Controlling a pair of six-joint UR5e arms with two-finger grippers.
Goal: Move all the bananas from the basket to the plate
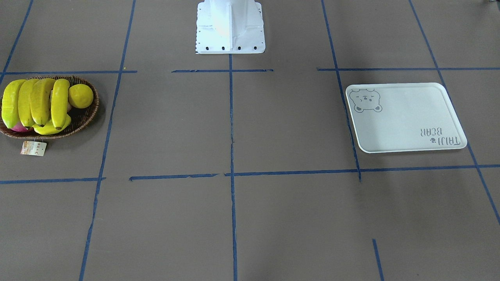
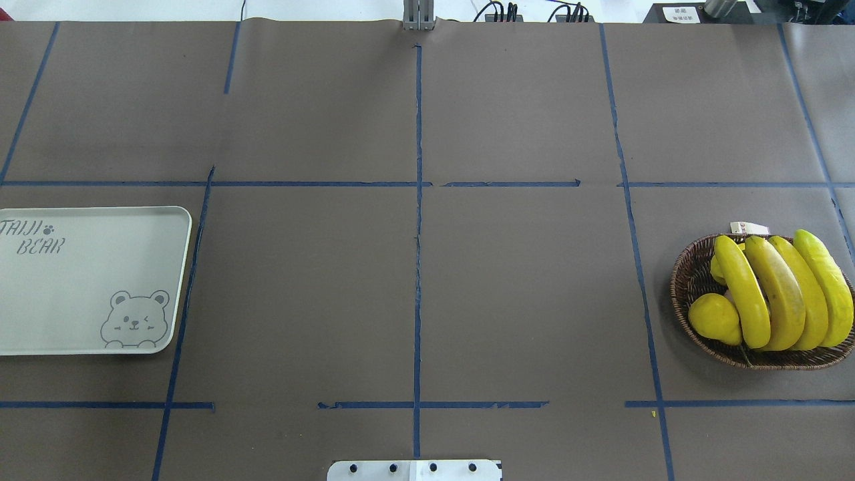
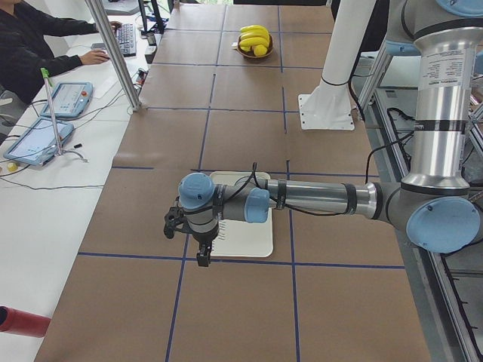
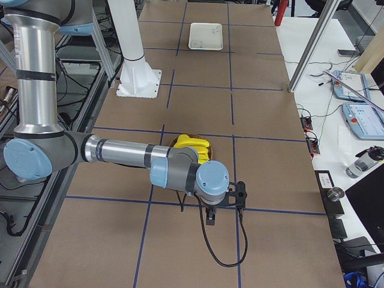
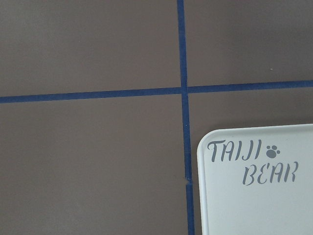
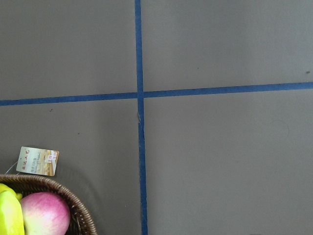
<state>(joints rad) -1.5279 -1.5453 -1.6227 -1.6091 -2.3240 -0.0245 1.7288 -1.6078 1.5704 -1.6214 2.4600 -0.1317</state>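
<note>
Bananas (image 2: pixel 778 297), curved, in woven basket (image 2: pixel 690 275)

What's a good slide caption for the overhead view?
Initial layout: bananas piled in the wicker basket at right, bear-print plate empty at left.

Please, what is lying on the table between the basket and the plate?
Nothing stands between the basket and the plate: the overhead exterior view shows only brown cover with blue tape lines.
</note>
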